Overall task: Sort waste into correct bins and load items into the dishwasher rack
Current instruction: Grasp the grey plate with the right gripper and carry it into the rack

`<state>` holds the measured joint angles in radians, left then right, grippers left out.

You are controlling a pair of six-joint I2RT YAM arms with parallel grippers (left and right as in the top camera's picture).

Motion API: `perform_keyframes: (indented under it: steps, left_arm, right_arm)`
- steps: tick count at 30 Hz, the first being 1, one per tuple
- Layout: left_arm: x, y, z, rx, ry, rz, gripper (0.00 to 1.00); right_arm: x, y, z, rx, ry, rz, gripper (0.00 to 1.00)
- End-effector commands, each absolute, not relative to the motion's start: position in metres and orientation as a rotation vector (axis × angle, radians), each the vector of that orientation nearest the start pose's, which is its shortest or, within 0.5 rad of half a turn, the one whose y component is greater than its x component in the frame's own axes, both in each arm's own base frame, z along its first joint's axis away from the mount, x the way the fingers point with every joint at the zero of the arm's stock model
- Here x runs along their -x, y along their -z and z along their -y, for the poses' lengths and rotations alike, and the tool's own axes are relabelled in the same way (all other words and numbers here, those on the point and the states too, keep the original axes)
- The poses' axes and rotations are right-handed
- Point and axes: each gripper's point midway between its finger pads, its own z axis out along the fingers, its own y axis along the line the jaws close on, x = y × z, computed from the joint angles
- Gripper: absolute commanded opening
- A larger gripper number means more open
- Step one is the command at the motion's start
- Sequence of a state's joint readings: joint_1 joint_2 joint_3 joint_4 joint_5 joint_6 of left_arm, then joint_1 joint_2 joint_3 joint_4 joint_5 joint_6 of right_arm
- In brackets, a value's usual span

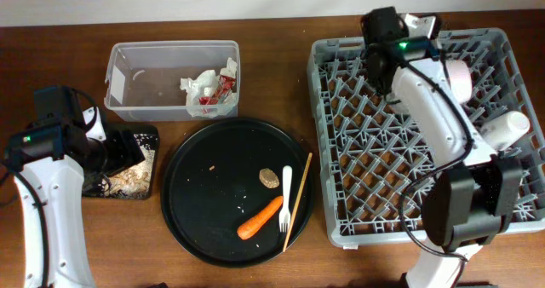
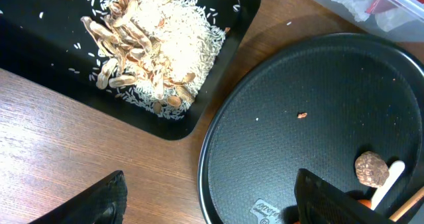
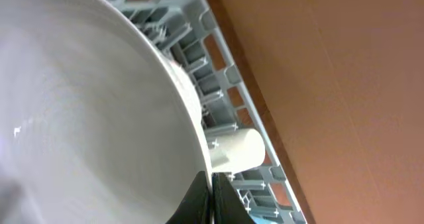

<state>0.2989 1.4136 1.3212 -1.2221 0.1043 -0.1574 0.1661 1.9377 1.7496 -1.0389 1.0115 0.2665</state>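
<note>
Holds the left jaws wide and empty above the worktop [image 2: 53,151], at the seam of rice tray [image 2: 40,58] and round plate [image 2: 331,65]. Places the brown lump [image 2: 371,169] just past the jaw nearer the plate, fork [image 2: 389,181] just beside it, long axis slanting alongside that jaw. Shows the right jaws shut, over the rack [image 1: 358,152] by a white bowl [image 3: 79,105], grip impossible to tell; likely a left-arm job.

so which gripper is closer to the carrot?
Left. The left gripper hovers over the rice tray, beside the plate with the carrot; the right gripper is above the rack, at its far side.
</note>
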Motion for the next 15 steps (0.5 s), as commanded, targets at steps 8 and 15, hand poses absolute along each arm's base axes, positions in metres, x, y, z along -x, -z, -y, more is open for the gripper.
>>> perform_keyframes:
  steps: [8, 15]
  left_arm:
    - [-0.284, -0.177, -0.068, 0.614, 0.135, -2.797, 0.81]
    - [-0.284, -0.177, -0.068, 0.615, 0.134, -2.798, 0.80]
  right_arm:
    - [-0.432, -0.175, -0.048, 0.025, 0.912, -2.485, 0.54]
    - [-0.381, -0.274, -0.041, -0.141, 0.664, -2.370, 0.68]
